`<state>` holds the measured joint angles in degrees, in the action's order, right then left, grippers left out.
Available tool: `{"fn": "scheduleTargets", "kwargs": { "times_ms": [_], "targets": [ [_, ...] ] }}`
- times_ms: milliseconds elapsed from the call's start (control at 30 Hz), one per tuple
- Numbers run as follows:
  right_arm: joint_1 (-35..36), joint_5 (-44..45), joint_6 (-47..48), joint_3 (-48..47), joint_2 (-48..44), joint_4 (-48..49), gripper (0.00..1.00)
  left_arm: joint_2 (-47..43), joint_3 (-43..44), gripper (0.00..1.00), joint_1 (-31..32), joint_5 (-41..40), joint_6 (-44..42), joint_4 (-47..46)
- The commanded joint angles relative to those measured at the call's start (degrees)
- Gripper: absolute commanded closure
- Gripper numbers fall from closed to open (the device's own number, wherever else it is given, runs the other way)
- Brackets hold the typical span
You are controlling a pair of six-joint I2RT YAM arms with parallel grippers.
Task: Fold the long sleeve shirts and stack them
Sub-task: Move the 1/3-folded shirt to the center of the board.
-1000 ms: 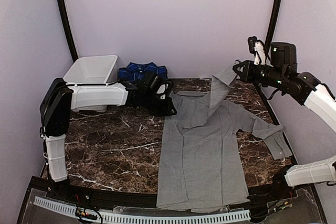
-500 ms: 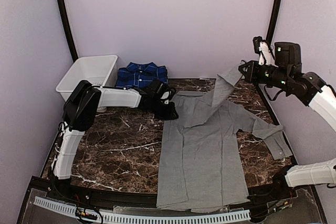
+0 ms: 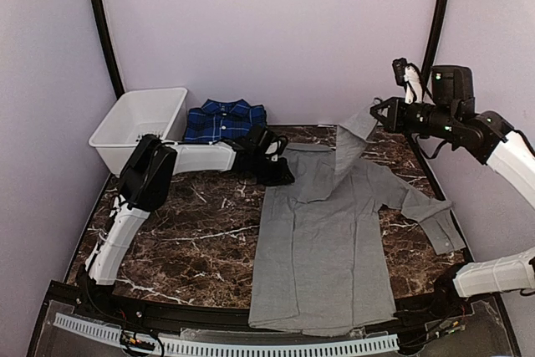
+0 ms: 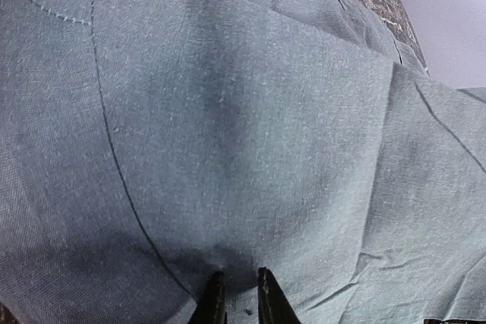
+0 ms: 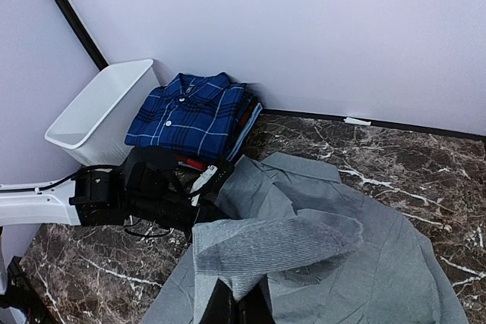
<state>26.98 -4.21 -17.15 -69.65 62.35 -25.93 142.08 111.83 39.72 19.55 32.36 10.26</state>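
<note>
The right claw [image 3: 376, 113] is clamped tight on one sleeve [image 3: 351, 135] of the plain light grey collared cloth shirt [image 3: 322, 240], holding it up above the dark marbled worktop [image 3: 184, 223]. The rest of the shirt lies flat below and nearward of that claw. The left claw [image 3: 284, 175] presses onto the shirt's far left shoulder, fingertips [image 4: 214, 301] a narrow gap apart; whether cloth is pinched between them I cannot tell. Behind the left claw lies a folded dark blue plaid shirt [image 3: 224, 119], beside a white plastic basket [image 3: 142, 119].
</note>
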Motion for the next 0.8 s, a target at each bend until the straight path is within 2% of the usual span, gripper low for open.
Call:
{"fn": "scheduleTargets", "kwargs": {
  "times_ms": [0, 367, 767],
  "targets": [
    [0.64, -7.37, 1.57, -1.86, 2.54, 1.12, 1.0, 3.4, 3.84, 0.85, -1.47, -0.47, 0.42, 4.93],
    [12.75, -12.41, 1.99, -1.99, 13.48, -0.85, 1.0, 6.35, 10.24, 0.83, -3.73, 1.84, -1.92, 7.52],
    [18.08, -15.48, 2.51, -3.85, 27.87, -3.36, 1.0, -2.32, 9.02, 0.72, -3.8, 4.93, -4.89, 8.99]
  ]
}}
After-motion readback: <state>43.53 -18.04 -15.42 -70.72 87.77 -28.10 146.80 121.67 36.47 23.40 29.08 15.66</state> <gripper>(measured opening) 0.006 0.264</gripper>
